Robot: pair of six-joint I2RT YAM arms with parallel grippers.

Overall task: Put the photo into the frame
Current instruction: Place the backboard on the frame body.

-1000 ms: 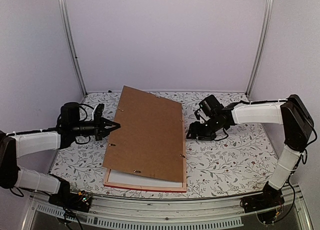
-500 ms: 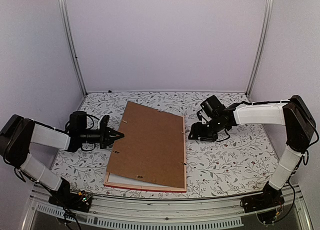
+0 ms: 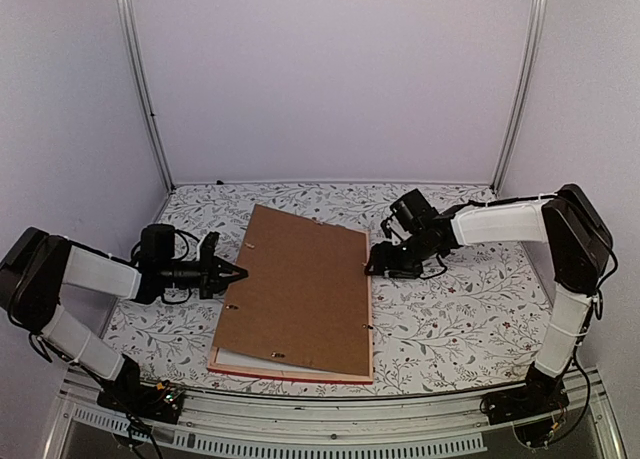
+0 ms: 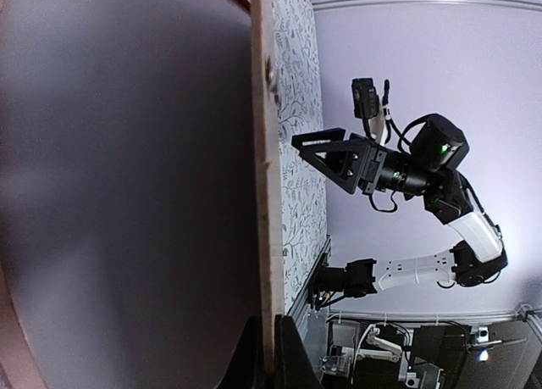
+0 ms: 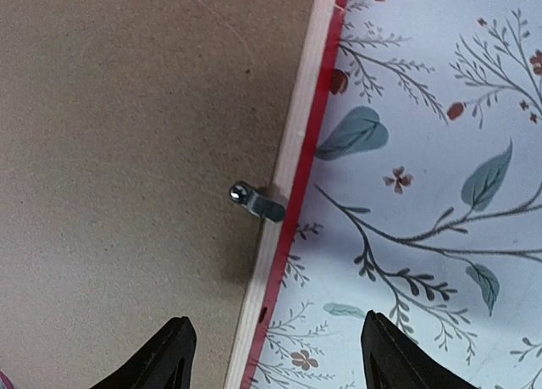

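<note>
The frame point(image 3: 300, 375) lies back up on the table, its pale rail with a red edge point(image 5: 292, 169) showing in the right wrist view. A brown backing board point(image 3: 300, 289) rests on it, right side down and left side lifted a little. My left gripper point(image 3: 238, 273) is shut on the board's left edge point(image 4: 269, 194). My right gripper point(image 3: 374, 266) hangs open over the frame's right rail, its fingertips point(image 5: 174, 351) on either side of it, near a small metal clip point(image 5: 259, 203). A white sheet point(image 3: 243, 357) peeks out under the board; I cannot tell whether it is the photo.
The floral tablecloth point(image 3: 460, 309) covers the table between pale walls, with metal posts point(image 3: 140, 89) in the back corners. Small clips point(image 3: 366, 312) stick out along the board's edges. The right arm point(image 4: 381, 164) shows in the left wrist view.
The left arm has come down and the board's lifted left side has dropped much lower. The right gripper has moved left to the frame's right rail.
</note>
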